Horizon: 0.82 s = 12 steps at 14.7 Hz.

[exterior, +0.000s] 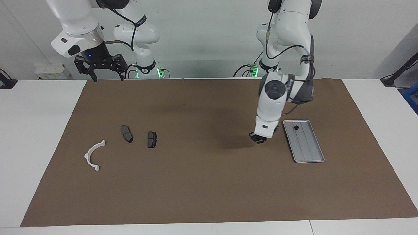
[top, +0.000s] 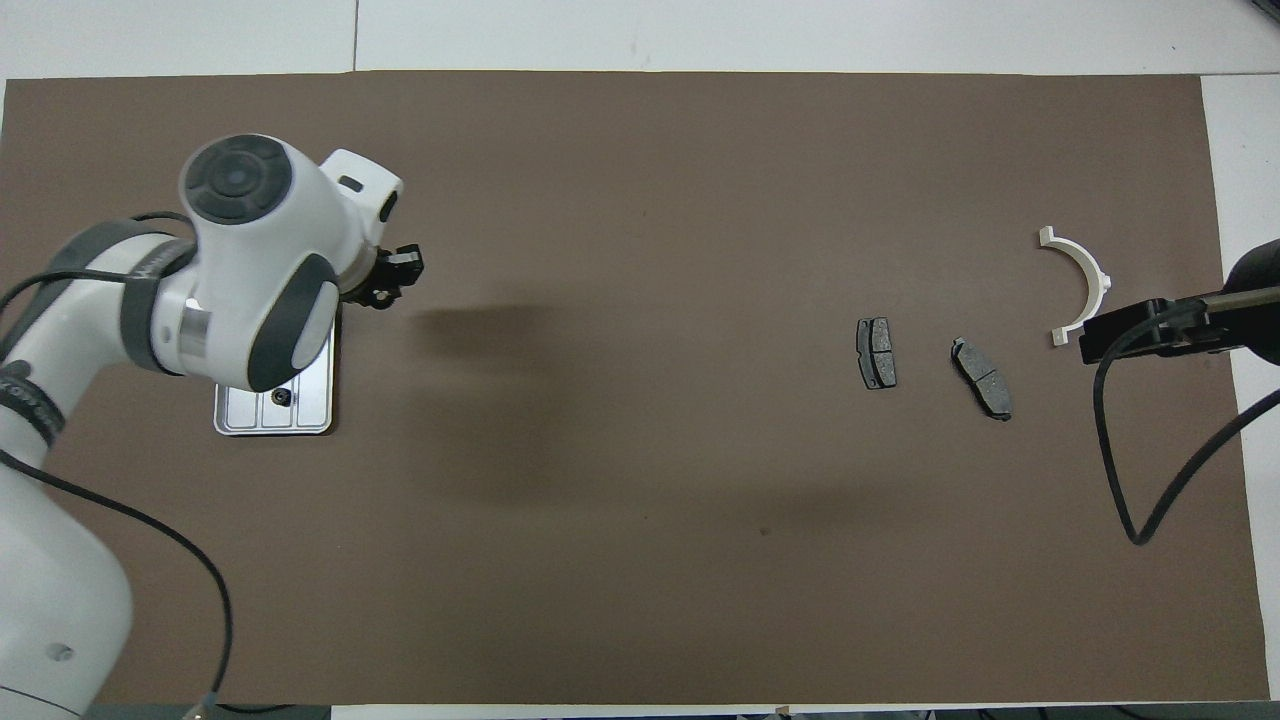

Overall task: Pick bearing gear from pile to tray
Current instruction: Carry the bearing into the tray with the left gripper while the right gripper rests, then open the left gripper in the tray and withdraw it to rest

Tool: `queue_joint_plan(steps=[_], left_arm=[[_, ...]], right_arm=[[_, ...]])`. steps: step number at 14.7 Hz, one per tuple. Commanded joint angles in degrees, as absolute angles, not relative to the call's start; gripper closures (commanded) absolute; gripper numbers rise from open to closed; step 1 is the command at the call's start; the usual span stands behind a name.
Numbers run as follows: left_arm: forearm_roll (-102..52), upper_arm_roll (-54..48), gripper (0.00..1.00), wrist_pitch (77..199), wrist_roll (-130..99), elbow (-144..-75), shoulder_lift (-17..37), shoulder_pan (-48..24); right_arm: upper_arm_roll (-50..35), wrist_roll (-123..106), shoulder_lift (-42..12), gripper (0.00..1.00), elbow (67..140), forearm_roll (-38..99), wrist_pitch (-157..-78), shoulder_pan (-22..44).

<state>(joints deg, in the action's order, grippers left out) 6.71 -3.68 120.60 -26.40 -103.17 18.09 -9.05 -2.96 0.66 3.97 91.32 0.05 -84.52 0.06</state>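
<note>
Brown paper [exterior: 209,182] is covering most of the white desk [exterior: 36,130], and parts are lying on it.

Toward the left arm's end of the desk, the silver tray [exterior: 308,153] is lying flat. One tiny black round piece [exterior: 296,127] is sitting in the tray, at the end nearer to the robots. In the overhead view most of the tray [top: 300,415] is hiding under the arm, and the black round piece [top: 283,398] is peeking out.

The left claw [exterior: 258,138] is hanging low over the brown paper, just beside the tray and not over it. It is pointing down. I cannot tell if its fingers are wide or narrow, or if it is holding anything. From above, the left claw [top: 392,277] is sticking out past the white arm.

Toward the right arm's end of the desk, the pile is lying spread out. The white curved arc piece [exterior: 94,154] is lying closest to that end. Beside it are two dark grey brake pads, one [exterior: 127,133] near the arc and one [exterior: 152,139] a bit more toward the middle. They are lying apart and are not touching each other.

The right claw [exterior: 106,77] is waiting high up over the right arm's end of the brown paper. Its fingers are spread wide and holding nothing.
</note>
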Motion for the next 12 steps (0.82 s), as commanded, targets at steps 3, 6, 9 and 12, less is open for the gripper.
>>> queue_joint_plan(steps=[3,6,9,12], left_arm=[[2.8,-4.3,0.89,122.2,-4.2,-105.1,17.2,2.2],[2.8,-4.3,0.89,127.4,-1.1,-106.0,19.3,4.2],[2.7,-4.3,0.89,130.1,-1.6,-106.9,20.1,4.0],[2.6,-4.3,0.89,133.8,-1.8,-109.1,20.2,4.1]], right_arm=[[-3.3,1.4,4.3,0.00,91.8,1.8,-85.2,-1.0],[-3.3,1.3,3.7,0.00,91.8,1.7,-86.0,-1.0],[-3.3,1.1,5.0,0.00,91.8,1.8,-86.7,-1.4],[-3.3,1.1,6.1,0.00,92.2,1.8,-86.3,-1.2]])
